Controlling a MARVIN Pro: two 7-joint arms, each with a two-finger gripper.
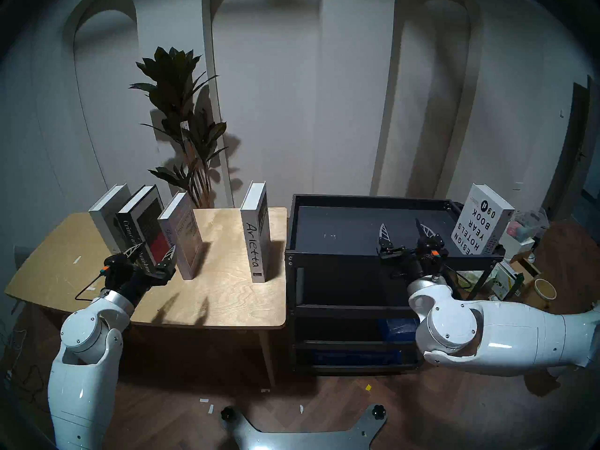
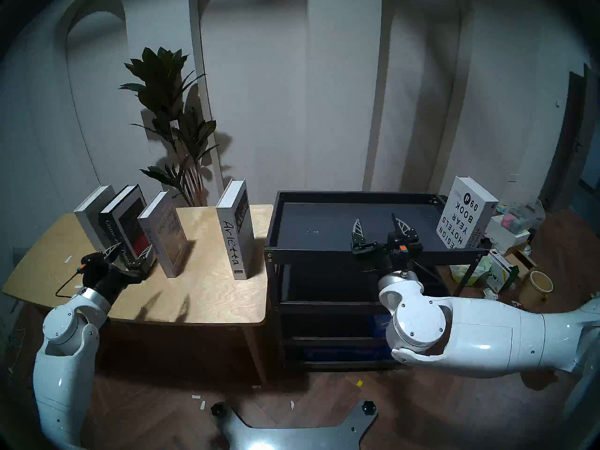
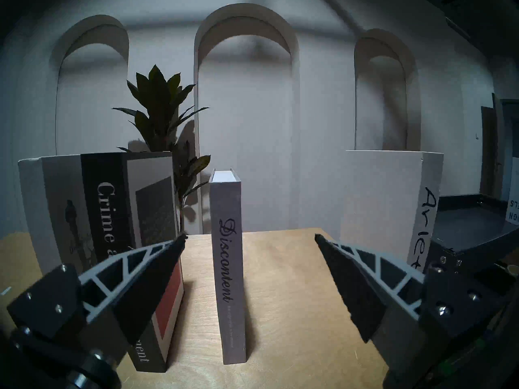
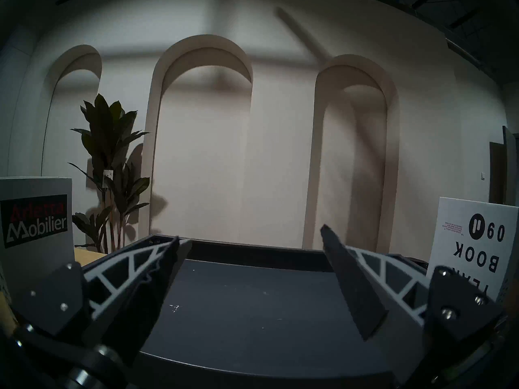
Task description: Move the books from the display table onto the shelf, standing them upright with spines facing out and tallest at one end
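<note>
- In the left wrist view, the grey "Discontent" book [image 3: 229, 267] stood upright at the frame's centre on the plywood display table [image 3: 295, 309], spine toward me, just ahead of the gap between my fingers.
- My left gripper [image 3: 250, 239] was spread wide and held nothing; neither finger touched a book as far as I could tell.
- The black-and-red "Crime and Punishment" book [image 3: 112, 220] stood at left, partly behind my left finger [image 3: 134, 270], with the pale grey Statue of Liberty book [image 3: 53, 211] beside it, further left.
- The white "Arietta" book [image 3: 393, 200] stood upright at right of that frame, well apart from "Discontent".
- In the head view, three books sat in the table's left and middle, and "Arietta" toward its right end; my left gripper [image 1: 152, 254] hovered low in front of "Crime and Punishment" [image 1: 143, 228] and "Discontent" [image 1: 183, 238].
- My right gripper [image 1: 404, 231] hung over the black trolley's top tray [image 1: 324, 222], right of centre, jaws wide apart and empty.
- The white "Design Hotels Yearbook 09" book [image 1: 480, 222] stood at the tray's right end, its title upside down, near my right gripper but apart from it.
</note>
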